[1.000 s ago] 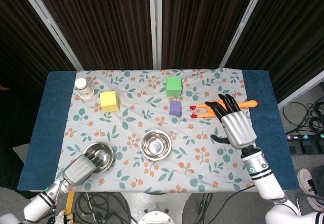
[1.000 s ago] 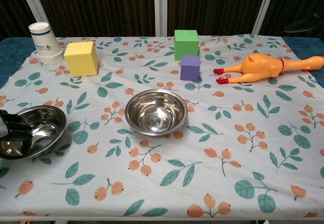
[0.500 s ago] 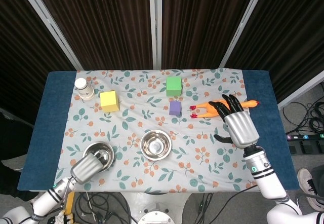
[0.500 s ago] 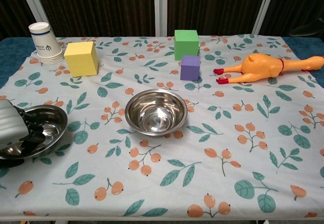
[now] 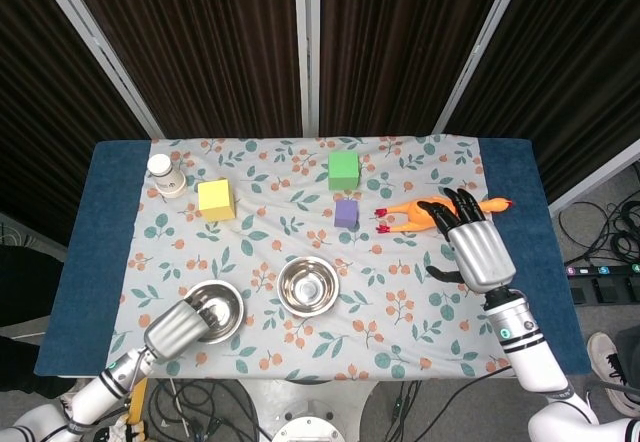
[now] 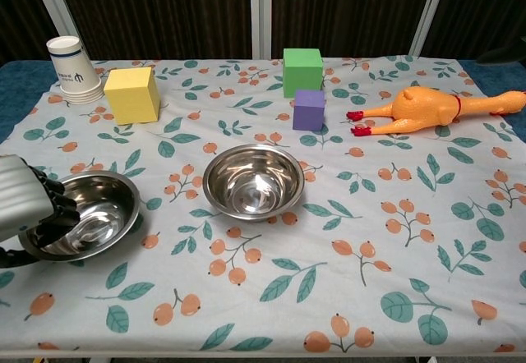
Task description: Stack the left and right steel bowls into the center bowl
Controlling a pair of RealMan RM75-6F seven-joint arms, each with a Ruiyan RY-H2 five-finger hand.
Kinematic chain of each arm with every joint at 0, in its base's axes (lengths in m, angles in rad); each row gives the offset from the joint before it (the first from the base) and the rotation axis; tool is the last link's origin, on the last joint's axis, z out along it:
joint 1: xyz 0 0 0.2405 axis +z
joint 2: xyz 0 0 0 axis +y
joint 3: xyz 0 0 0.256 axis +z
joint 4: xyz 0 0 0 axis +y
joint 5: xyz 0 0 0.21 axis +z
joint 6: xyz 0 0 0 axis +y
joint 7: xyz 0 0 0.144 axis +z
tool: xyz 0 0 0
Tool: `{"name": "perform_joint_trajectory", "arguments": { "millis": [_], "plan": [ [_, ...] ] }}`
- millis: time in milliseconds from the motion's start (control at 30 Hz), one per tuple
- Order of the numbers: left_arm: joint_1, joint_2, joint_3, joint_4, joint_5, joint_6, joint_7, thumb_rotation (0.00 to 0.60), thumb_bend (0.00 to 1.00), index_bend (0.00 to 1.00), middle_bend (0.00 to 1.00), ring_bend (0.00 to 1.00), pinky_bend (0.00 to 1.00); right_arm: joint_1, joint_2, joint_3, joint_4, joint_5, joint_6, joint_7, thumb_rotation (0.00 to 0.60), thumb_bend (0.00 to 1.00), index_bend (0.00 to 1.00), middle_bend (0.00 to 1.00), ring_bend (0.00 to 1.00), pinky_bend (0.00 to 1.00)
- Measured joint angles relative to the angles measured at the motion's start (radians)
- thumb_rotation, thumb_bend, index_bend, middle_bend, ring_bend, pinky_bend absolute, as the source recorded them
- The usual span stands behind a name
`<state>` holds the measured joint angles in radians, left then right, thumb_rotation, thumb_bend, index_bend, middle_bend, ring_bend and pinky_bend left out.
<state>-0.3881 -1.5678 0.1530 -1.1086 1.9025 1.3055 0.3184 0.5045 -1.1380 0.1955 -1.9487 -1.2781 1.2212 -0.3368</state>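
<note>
A steel bowl (image 5: 307, 285) (image 6: 253, 181) stands upright at the middle of the floral cloth. A second steel bowl (image 5: 220, 309) (image 6: 89, 213) lies to its left near the front edge. My left hand (image 5: 176, 328) (image 6: 26, 207) grips this bowl's left rim, dark fingers hooked inside it. My right hand (image 5: 476, 248) hovers over the right side of the table with its fingers spread and nothing in it. It shows only in the head view. I see no third steel bowl in either view.
A rubber chicken (image 5: 430, 213) (image 6: 427, 107) lies just beyond my right hand. Behind the centre bowl are a purple cube (image 6: 308, 109), a green cube (image 6: 302, 71) and a yellow cube (image 6: 131, 94). Stacked paper cups (image 6: 72, 71) stand at the back left.
My left hand has drawn the left bowl to the right, toward the centre bowl. My right hand has drifted slightly right.
</note>
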Motion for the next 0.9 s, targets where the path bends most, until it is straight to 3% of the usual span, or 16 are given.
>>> {"name": "perform_joint_trajectory", "arguments": {
  "millis": [533, 767, 900],
  "plan": [
    [-0.034, 0.006, -0.014, -0.043, -0.006, 0.007, -0.006, 0.600, 0.29, 0.75, 0.75, 0.66, 0.75, -0.005, 0.011, 0.007, 0.003, 0.006, 0.007, 0.018, 0.600, 0.02, 0.14, 0.22, 0.00, 0.00],
    [-0.112, 0.014, -0.074, -0.117, -0.009, -0.028, 0.009, 0.600, 0.29, 0.75, 0.75, 0.66, 0.75, -0.016, 0.034, 0.024, -0.027, -0.014, 0.051, 0.022, 0.600, 0.02, 0.14, 0.22, 0.00, 0.00],
    [-0.185, 0.012, -0.136, -0.194, -0.024, -0.090, 0.038, 0.600, 0.30, 0.76, 0.75, 0.66, 0.75, -0.032, 0.053, 0.041, -0.044, -0.024, 0.091, 0.043, 0.600, 0.03, 0.14, 0.22, 0.00, 0.00]
  ]
}}
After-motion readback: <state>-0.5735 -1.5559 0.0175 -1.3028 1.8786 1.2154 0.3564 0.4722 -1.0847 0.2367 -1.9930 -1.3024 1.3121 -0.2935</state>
